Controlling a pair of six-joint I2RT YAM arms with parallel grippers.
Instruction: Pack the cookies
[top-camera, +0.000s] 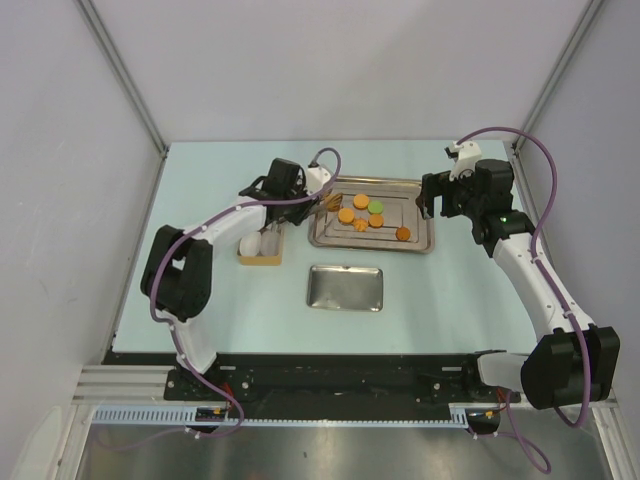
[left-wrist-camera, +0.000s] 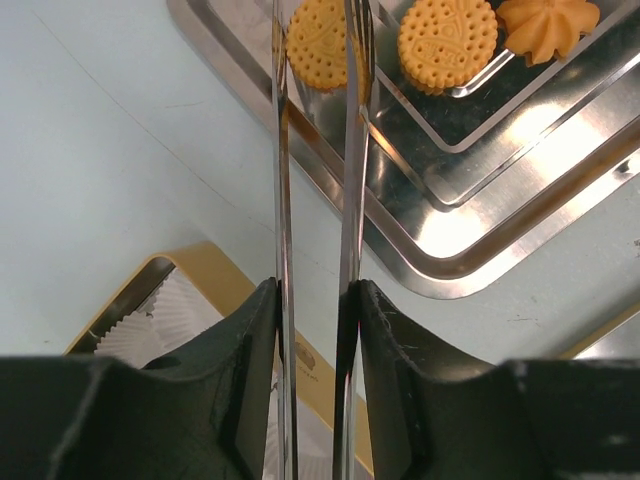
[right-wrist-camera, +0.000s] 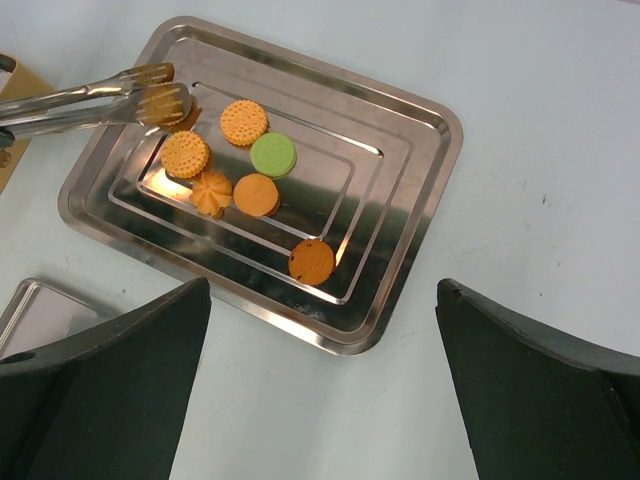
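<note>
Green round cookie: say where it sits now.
In the right wrist view the green round cookie lies in the large steel tray, between a dotted orange biscuit and a plain orange disc.

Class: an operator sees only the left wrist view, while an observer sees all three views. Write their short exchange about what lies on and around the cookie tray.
Operator: Past the tongs I see only orange cookies. Is there any other colour?
Observer: Yes, one green cookie lies near the middle of the tray.
Operator: Where is the right tool?
Observer: The right tool hangs open at the tray's right end, holding nothing.
</note>
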